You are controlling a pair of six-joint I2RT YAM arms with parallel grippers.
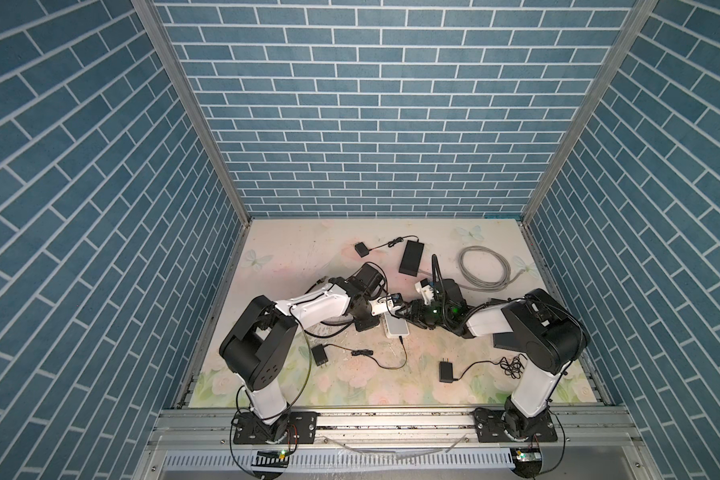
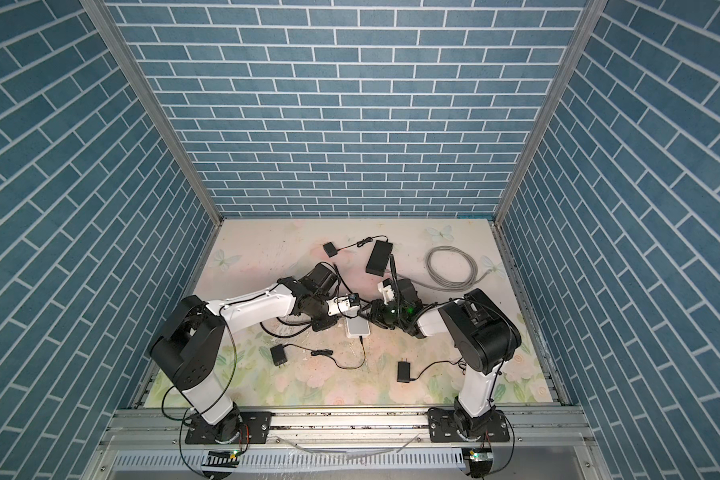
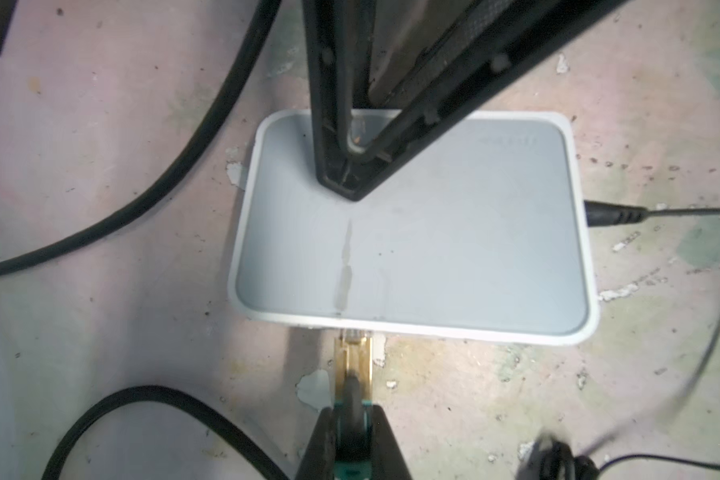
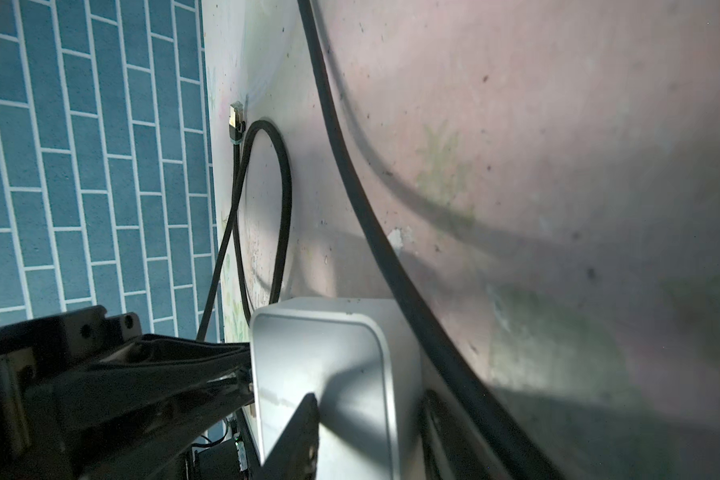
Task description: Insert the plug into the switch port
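Note:
The white switch (image 1: 396, 329) (image 2: 358, 328) (image 3: 412, 232) (image 4: 321, 357) lies flat on the floral table, mid-table in both top views. My left gripper (image 3: 352, 440) (image 1: 395, 308) is shut on the plug (image 3: 352, 361), a gold connector with a teal boot and a black cable. The plug's tip meets the switch's near side wall; the port is hidden under the rim. My right gripper (image 4: 366, 432) (image 1: 408, 318) is closing on the switch, with one of its fingers (image 4: 296, 436) on the top face and the second along the far wall.
A thin power lead (image 3: 612, 214) enters the switch's side. Black cable loops lie around it, its free connector (image 4: 236, 118) near the wall. Two black adapters (image 1: 320, 354) (image 1: 446, 371) sit in front; a black box (image 1: 411, 257) and a grey cable coil (image 1: 485, 268) lie behind.

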